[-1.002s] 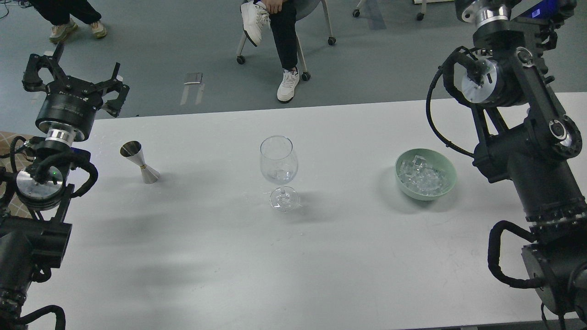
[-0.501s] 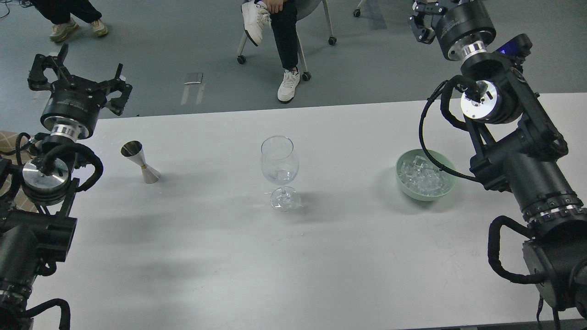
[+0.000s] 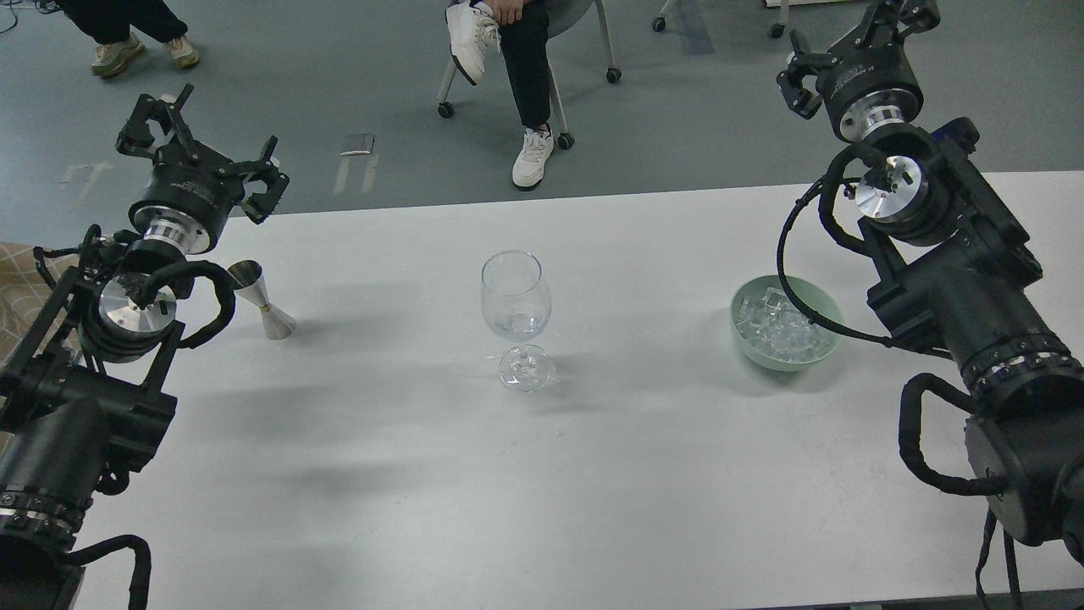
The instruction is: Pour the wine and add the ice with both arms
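Note:
A clear wine glass (image 3: 516, 315) stands upright at the table's middle, with a little clear content low in its bowl. A steel jigger (image 3: 259, 299) stands at the left. A pale green bowl (image 3: 826, 303) at the right holds several cubes of ice (image 3: 779, 326). My left gripper (image 3: 201, 145) is open and empty, raised above the table's far left edge, behind the jigger. My right gripper (image 3: 855, 38) is open and empty, raised high beyond the table's far edge, behind the bowl.
The white table (image 3: 542, 474) spans the view. Beyond its far edge a seated person's legs (image 3: 525, 76) and a wheeled chair are on the grey floor. Another person's feet (image 3: 140, 51) are at the far left. My right arm's cable (image 3: 792, 280) hangs over the bowl.
My left gripper has moved right and toward the jigger. My right arm has lowered, bringing its gripper from out of view into view at the top right. Glass, jigger and bowl have not moved.

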Robot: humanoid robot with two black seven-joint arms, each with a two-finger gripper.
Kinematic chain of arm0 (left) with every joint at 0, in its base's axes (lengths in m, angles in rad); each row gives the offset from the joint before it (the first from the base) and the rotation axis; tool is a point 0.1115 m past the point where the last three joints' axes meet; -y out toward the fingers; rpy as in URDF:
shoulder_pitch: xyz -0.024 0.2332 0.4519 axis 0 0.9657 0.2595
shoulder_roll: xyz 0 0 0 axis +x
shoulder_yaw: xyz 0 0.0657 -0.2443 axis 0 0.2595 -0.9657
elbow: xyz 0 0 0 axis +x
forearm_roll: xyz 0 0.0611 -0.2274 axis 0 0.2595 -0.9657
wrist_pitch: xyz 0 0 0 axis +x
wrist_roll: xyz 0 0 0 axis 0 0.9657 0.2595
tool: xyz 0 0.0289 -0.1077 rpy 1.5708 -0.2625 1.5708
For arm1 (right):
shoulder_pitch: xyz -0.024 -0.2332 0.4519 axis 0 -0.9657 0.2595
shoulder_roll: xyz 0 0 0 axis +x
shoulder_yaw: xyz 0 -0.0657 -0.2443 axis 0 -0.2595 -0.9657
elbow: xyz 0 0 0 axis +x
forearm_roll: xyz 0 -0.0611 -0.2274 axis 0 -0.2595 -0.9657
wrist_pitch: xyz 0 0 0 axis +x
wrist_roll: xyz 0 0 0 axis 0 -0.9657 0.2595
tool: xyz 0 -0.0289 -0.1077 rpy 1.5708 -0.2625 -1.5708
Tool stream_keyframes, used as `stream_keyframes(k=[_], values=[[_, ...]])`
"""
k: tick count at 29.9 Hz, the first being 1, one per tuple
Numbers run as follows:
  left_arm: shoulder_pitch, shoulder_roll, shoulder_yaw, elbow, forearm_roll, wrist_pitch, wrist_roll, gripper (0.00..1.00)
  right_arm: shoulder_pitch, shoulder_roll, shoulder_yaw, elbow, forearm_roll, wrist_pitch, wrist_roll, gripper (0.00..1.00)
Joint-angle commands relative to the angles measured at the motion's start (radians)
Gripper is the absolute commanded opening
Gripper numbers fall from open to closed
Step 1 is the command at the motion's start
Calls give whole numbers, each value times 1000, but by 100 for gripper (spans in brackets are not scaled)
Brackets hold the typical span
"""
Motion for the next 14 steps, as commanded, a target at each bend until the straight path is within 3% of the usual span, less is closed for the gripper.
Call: stream_keyframes(k=[1, 14], values=[[-21, 1, 0, 15, 0, 18, 0, 98, 3, 0, -1, 3, 4, 3, -1, 100], [-39, -2, -20, 20, -20, 16, 0, 98, 11, -2, -18, 12, 2, 17, 1, 100]])
